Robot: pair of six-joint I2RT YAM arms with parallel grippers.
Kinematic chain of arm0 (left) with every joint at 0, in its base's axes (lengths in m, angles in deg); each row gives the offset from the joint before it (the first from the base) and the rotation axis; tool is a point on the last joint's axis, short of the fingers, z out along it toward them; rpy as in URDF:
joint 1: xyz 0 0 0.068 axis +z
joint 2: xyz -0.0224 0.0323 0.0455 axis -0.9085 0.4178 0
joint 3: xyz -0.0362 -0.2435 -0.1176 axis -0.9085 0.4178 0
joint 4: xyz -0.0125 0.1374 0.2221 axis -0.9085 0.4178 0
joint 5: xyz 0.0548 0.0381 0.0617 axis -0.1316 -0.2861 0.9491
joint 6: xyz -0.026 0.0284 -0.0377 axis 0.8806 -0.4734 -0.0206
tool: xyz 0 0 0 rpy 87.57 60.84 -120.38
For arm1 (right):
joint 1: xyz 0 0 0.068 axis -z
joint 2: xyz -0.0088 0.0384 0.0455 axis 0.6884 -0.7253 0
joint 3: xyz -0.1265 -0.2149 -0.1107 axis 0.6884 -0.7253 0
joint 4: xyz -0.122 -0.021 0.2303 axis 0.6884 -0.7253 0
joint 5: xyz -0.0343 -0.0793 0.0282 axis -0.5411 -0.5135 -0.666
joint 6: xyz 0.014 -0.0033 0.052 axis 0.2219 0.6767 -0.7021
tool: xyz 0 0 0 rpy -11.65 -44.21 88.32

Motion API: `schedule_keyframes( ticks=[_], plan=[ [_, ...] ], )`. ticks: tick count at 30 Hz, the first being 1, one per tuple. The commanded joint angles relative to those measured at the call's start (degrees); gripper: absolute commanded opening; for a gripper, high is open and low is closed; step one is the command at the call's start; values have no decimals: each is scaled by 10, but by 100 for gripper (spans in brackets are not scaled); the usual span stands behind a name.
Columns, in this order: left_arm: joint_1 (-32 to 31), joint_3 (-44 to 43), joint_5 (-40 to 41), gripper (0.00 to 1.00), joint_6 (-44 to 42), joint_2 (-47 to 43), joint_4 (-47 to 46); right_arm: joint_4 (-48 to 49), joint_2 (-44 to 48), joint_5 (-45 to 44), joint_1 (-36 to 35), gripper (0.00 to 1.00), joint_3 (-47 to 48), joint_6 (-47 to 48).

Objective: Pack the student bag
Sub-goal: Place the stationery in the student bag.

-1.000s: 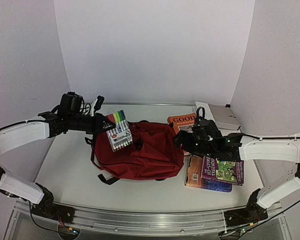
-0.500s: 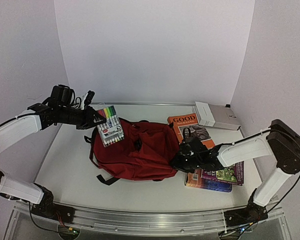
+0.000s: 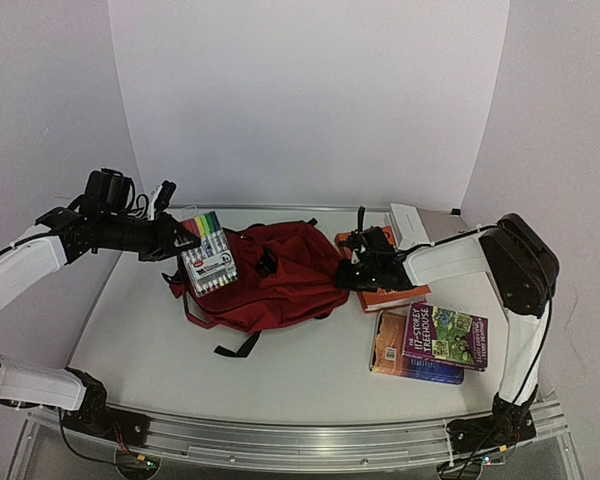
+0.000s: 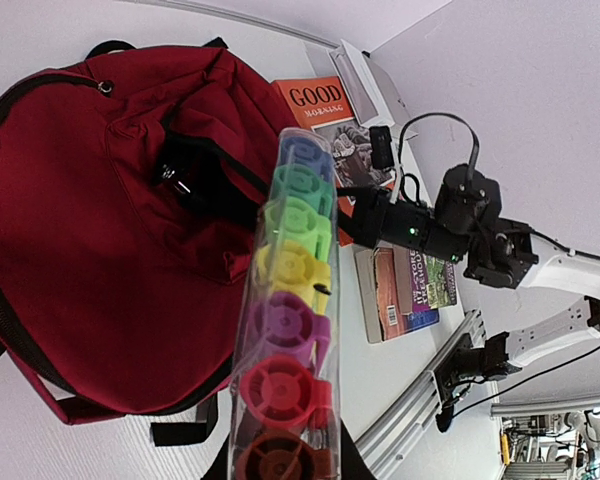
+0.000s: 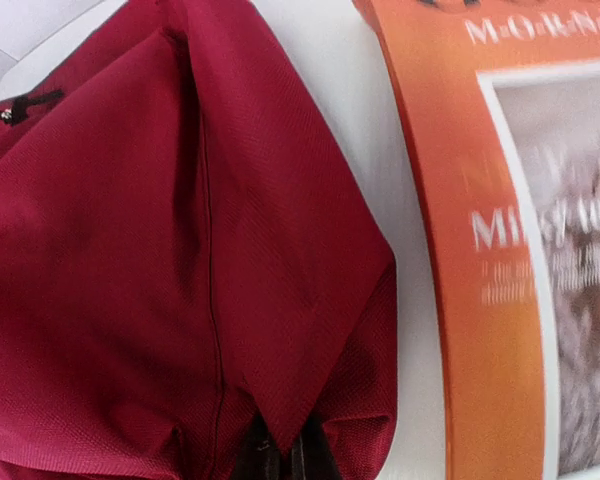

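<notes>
The dark red student bag [image 3: 270,285] lies in the middle of the table, and it fills the left of the left wrist view [image 4: 100,210]. My left gripper [image 3: 180,240] is shut on a clear pack of coloured markers [image 3: 208,255], holding it above the bag's left end. That pack [image 4: 290,320] runs up the centre of the left wrist view. My right gripper [image 3: 346,272] is shut on a fold of fabric at the bag's right edge. In the right wrist view the dark fingertips [image 5: 265,460] pinch the red cloth [image 5: 180,250].
An orange book [image 3: 388,296] lies right of the bag, under my right arm [image 5: 520,250]. Two more books [image 3: 430,342] are stacked at the front right. A white box [image 3: 430,228] sits at the back right. Black straps [image 3: 235,347] trail from the bag's front.
My right gripper closed on the bag's right edge and drew it back, bunching the bag and shifting it slightly. My left arm carried the marker pack to the left.
</notes>
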Motion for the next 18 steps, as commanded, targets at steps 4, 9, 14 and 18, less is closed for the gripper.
schedule_keyframes(
  ticks=[4, 9, 14, 18],
  plan=[
    [7, -20, 25, 0, -9, -45, 14, -14, 16, 12, 10, 43, 97, 94],
    [10, -18, 32, 0, -13, -45, 14, -42, 77, -35, -38, 81, 73, 74],
    [11, -11, 25, 0, -6, -40, -1, -101, 71, -141, -128, 96, 107, 48],
    [12, -3, 20, 0, 2, -41, -7, -139, 21, -187, -179, 98, 166, 22]
  ],
)
